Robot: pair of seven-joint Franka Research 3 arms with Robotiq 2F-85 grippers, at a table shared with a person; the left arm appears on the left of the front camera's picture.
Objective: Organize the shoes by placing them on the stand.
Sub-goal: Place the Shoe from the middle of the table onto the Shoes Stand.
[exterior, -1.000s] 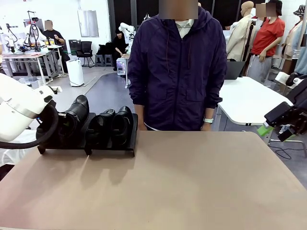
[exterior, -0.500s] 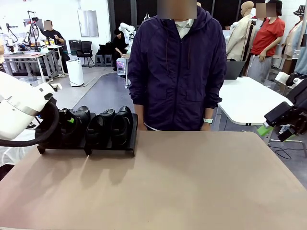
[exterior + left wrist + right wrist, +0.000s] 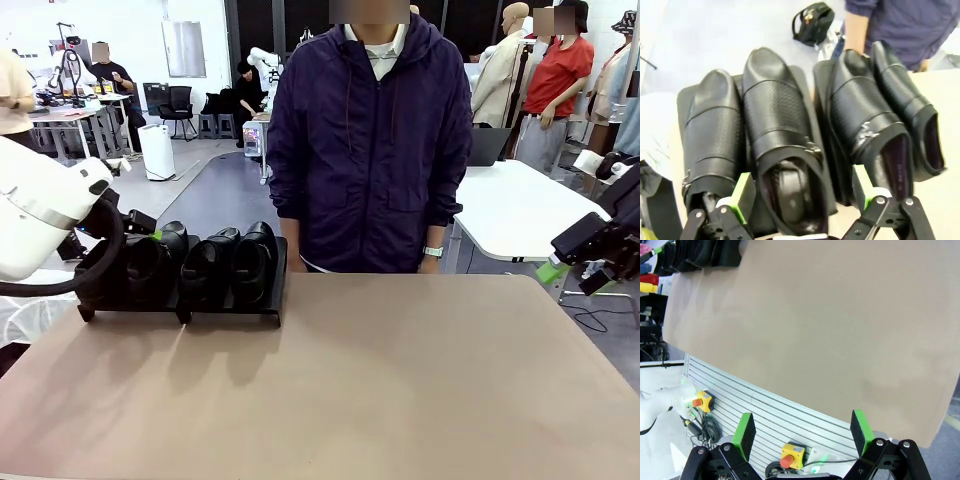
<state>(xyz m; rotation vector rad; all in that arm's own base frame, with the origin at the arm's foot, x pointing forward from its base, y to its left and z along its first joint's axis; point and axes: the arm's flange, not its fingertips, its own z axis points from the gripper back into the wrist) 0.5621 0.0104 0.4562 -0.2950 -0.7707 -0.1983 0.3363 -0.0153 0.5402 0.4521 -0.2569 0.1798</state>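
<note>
shoes (image 3: 785, 140): four glossy black loafers, side by side on stand (image 3: 230, 315), toes toward person
left gripper (image 3: 802, 192): released, straddling second shoe
right gripper (image 3: 802, 432): spread, empty

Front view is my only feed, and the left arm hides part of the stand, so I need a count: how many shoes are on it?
Observer: Four shoes sit side by side on the stand, per the left wrist view.
Operator: Is the left claw gripping one?
Observer: No. The left claw is open, its green pads flanking the heel end of the second shoe from that picture's left.
Operator: And the right claw?
Observer: The right claw is open with nothing between its pads.
</note>
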